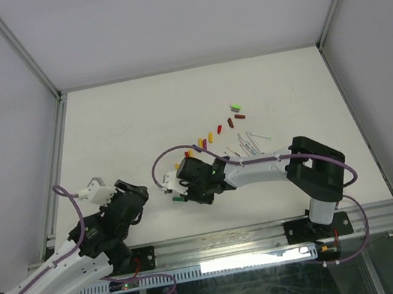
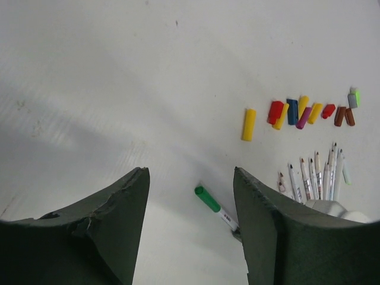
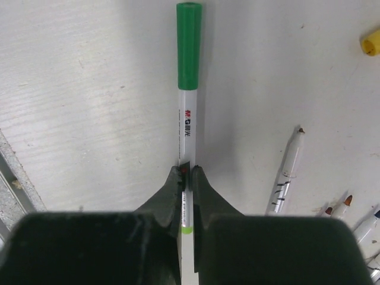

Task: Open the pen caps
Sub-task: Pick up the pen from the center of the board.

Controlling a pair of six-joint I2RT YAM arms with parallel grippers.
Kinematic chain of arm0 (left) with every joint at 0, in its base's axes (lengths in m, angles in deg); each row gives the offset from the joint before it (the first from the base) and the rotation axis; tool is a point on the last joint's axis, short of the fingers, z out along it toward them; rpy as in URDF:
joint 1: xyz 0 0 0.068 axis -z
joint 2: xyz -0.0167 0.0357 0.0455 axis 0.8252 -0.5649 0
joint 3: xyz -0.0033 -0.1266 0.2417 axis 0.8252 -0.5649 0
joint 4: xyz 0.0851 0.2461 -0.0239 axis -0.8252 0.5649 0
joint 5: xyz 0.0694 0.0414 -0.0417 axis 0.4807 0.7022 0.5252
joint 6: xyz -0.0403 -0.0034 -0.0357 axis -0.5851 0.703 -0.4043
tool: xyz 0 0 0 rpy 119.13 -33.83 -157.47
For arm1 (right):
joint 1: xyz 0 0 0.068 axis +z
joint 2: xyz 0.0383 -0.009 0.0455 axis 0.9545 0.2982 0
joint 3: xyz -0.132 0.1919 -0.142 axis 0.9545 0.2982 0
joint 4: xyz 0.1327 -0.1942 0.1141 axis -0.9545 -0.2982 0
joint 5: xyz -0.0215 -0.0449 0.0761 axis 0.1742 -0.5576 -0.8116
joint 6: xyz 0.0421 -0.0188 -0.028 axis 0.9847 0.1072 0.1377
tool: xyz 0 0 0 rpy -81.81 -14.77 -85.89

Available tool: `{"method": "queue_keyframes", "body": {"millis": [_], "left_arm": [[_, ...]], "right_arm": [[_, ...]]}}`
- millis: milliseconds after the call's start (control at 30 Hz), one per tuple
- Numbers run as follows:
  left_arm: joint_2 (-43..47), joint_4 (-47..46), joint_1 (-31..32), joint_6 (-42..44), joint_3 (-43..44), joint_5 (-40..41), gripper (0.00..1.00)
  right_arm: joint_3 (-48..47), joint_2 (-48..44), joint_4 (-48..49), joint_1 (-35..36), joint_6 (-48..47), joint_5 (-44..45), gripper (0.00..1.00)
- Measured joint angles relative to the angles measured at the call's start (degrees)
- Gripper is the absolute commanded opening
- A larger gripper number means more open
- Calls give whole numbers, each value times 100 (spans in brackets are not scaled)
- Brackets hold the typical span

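My right gripper (image 3: 189,170) is shut on the white barrel of a pen (image 3: 189,127) whose green cap (image 3: 189,44) is still on and points away from the jaws. The top view has this gripper (image 1: 182,193) left of the table's middle. My left gripper (image 2: 190,175) stands open and holds nothing; the green-capped pen (image 2: 209,199) lies ahead between its fingers, some way off. Loose pen caps (image 2: 292,111) in yellow, red, blue, purple, dark red and green lie in a row further back, also seen from above as pen caps (image 1: 219,128).
Several uncapped white pen barrels (image 2: 314,177) lie side by side near the right arm, seen from above as pen barrels (image 1: 247,142). One yellow cap (image 2: 249,124) lies apart from the row. A metal rail (image 1: 221,243) runs along the near table edge.
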Motion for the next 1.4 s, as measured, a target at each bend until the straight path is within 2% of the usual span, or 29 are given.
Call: {"method": "queue_keyframes", "body": {"millis": [200,367,467,567,700,933,1033,1400], "left_arm": [[525,-702,0,157,-662,-549,60],[1073,-1692,0,297,-1370,-1191,84],[1255,-2651,0,404,-1961,-1665,94],[1158,-3508,0,435,-2269,-2033,96],[621,-4489,0,455,-2455,-2332,96],[-1019,-6487,0,479,-2695,-2736,93],[-1322,-7058,0,549,-2693,-2793,91],[-1982,-8389,0,730,-2555,-2837,65]], "right_arm": [[-11,0,-33,-184,7,-269,0],[0,-33,-155,-568,72,-835,0],[33,-122,-210,-837,146,-1169,0],[79,-280,-225,-1051,221,-1460,0],[81,-426,-225,-1237,330,-1937,0],[109,-503,-229,-1589,551,-2813,0],[109,-555,-219,-1751,647,-3158,0],[208,-870,-33,-2149,1005,-4295,0]]}}
